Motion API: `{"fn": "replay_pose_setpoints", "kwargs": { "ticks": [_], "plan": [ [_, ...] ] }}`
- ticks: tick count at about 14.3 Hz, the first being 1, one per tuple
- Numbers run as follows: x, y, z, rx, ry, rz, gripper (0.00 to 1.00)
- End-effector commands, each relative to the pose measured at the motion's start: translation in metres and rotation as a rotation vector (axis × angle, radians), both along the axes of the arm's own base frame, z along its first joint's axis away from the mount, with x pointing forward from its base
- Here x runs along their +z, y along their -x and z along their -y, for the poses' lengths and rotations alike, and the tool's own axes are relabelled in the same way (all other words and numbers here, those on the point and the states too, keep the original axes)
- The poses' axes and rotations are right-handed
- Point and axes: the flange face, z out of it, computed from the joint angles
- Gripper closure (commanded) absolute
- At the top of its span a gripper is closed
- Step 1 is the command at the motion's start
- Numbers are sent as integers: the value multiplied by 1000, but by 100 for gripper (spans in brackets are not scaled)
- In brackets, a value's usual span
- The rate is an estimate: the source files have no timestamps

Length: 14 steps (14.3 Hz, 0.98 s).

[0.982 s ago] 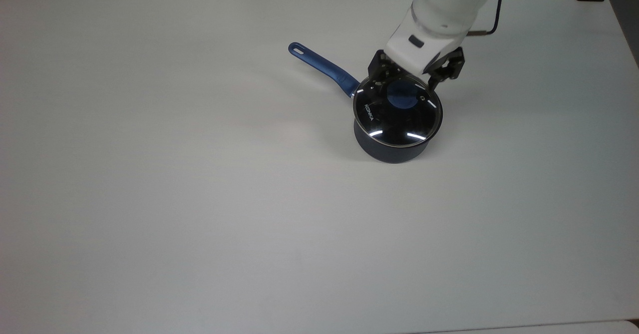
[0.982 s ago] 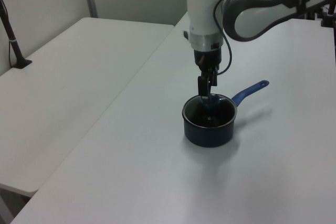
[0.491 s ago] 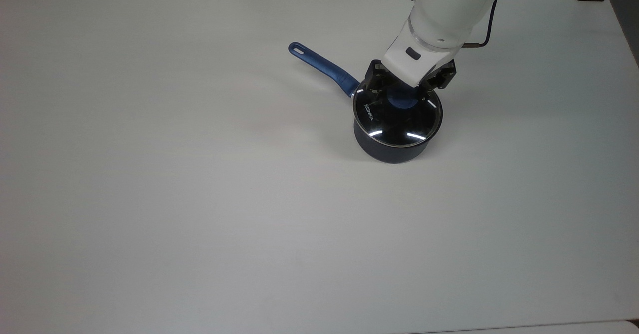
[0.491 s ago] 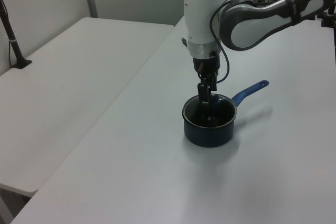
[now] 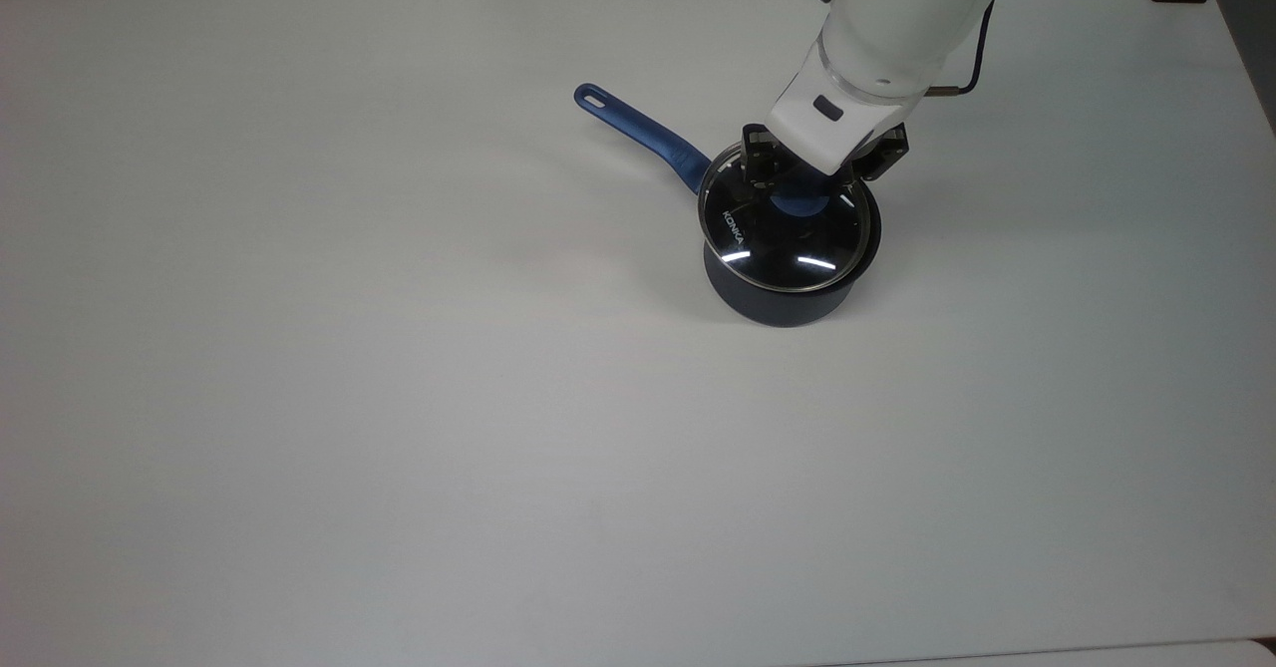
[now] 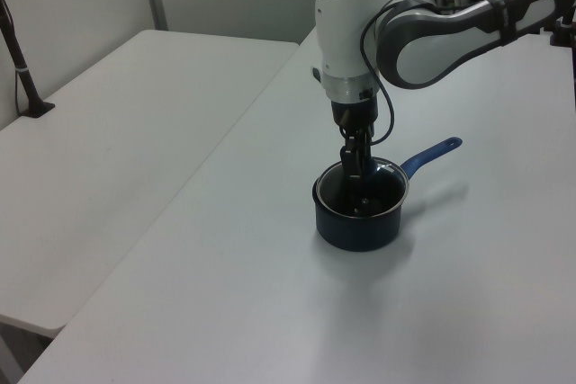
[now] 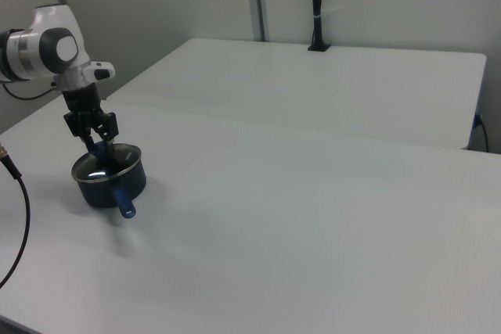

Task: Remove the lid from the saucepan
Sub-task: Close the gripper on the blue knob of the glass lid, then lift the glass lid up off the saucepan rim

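White desk (image 5: 399, 398) — bare in the foreground. Toward the top view's right stands the saucepan (image 5: 783, 298), its blue handle (image 5: 643, 136) pointing to the upper left. The lid (image 5: 788, 238) sits slightly askew over the saucepan's mouth. Above it, the gripper (image 5: 797, 188) descends from the white arm (image 5: 897, 19) — fingers (image 5: 758, 164) closed around the lid's blue knob (image 5: 797, 204).

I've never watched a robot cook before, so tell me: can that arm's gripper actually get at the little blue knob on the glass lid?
Probably yes. The gripper is already down at the blue knob of the lid, a finger on either side, and nothing stands in its way. The lid looks slightly shifted over the saucepan.
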Motion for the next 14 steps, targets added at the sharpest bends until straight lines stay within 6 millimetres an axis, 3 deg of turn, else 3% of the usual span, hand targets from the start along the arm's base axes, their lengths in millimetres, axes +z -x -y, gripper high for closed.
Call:
{"fn": "replay_pose_setpoints", "kwargs": {
  "ticks": [1,7,9,11,14],
  "plan": [
    [23,3,9,-31,-14,22,56],
    [74,10,25,-66,-76,39,58],
    [91,3,57,-110,-92,57,58],
    [104,-10,110,-168,-101,77,58],
    [103,-25,180,-223,-100,77,59]
  ]
}}
